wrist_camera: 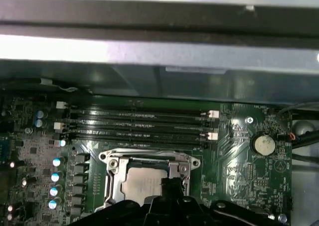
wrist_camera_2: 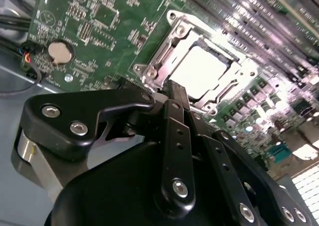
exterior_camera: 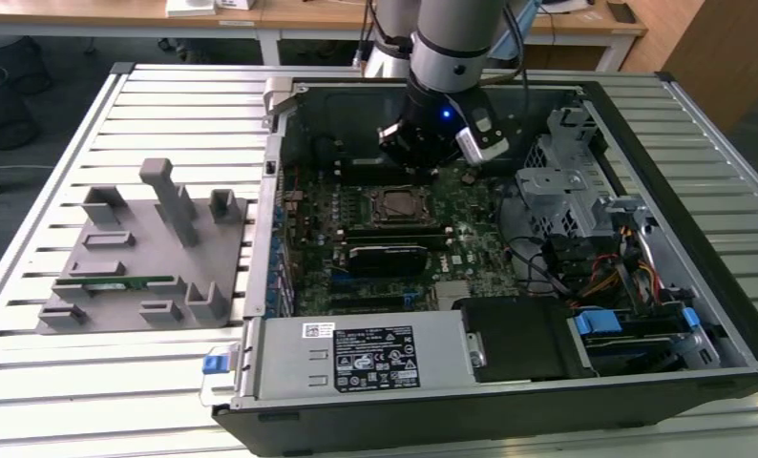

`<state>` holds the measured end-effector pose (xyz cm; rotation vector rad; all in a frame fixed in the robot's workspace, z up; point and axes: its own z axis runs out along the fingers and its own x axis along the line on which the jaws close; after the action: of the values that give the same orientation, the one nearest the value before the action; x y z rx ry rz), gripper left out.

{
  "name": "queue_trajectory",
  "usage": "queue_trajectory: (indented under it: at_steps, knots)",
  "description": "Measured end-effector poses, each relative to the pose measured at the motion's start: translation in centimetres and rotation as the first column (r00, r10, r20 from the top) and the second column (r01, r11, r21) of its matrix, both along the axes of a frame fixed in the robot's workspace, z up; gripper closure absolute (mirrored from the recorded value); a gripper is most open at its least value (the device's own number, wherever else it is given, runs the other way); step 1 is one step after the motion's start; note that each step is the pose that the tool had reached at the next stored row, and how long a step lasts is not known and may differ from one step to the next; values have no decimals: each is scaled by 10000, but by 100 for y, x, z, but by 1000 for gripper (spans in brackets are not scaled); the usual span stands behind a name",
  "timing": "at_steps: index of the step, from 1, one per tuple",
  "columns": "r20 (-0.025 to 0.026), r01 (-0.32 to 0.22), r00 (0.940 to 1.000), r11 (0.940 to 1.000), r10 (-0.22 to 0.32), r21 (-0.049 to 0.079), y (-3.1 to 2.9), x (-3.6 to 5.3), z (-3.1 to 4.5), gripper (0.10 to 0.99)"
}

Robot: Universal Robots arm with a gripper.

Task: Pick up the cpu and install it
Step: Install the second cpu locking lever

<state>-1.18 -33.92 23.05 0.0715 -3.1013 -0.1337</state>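
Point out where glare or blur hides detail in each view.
Second wrist view: glare washes the cpu white in its socket, and the memory slots beyond smear. First wrist view: the case wall is bright and soft. Exterior view: even light, with shadow under the pincer.

The cpu [wrist_camera_2: 202, 70] is seen as a flat square chip with a pale silvery top. It is seated level in the socket [wrist_camera_2: 164, 52] on the motherboard [wrist_camera_2: 94, 32], framed by the metal bracket. In the first wrist view the cpu [wrist_camera: 142, 182] is partly covered at one edge. In the exterior view it [exterior_camera: 392, 202] lies mid-board.
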Motion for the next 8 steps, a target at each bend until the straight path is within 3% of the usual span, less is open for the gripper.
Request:
queue_trajectory:
  at_steps: [8]
  knots:
    - [1, -1, 10000, 10000, 1, 1, -164, 0, -8, 980]
